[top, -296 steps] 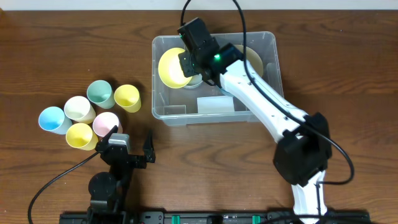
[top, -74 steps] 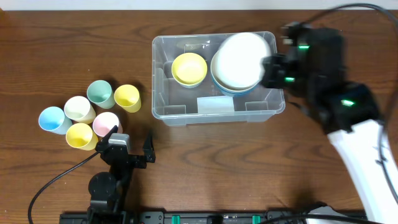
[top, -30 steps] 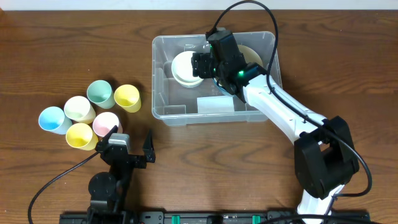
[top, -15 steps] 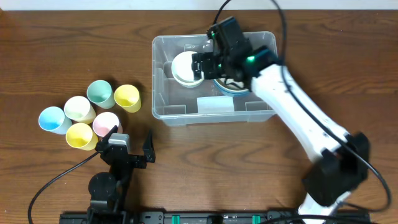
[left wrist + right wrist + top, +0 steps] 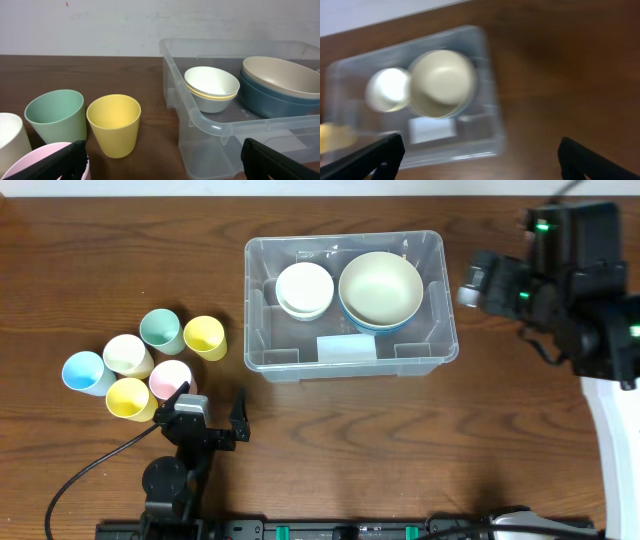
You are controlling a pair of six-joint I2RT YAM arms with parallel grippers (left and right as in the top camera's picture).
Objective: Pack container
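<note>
The container [image 5: 255, 310] is a clear plastic bin in the middle of the table. A stack of small bowls with a white one on top [image 5: 305, 288] sits in its left half. Its right half holds a large cream bowl [image 5: 379, 290] nested in a blue one. My right gripper [image 5: 478, 280] hangs high, to the right of the bin, open and empty. The right wrist view is blurred and shows the bin [image 5: 490, 135] from above between the open right gripper [image 5: 480, 155]. My left gripper [image 5: 210, 420] rests open near the front edge, in front of the cups.
Several pastel cups stand in a cluster at the left, among them a yellow cup [image 5: 204, 336], a green cup [image 5: 161, 330] and a pink cup [image 5: 171, 378]. In the left wrist view the yellow cup [image 5: 114, 124] stands just left of the bin's corner [image 5: 210, 122].
My right gripper has let go of the white bowl on the small stack, then risen and swung away to the right of the bin. The left arm has stayed still.
</note>
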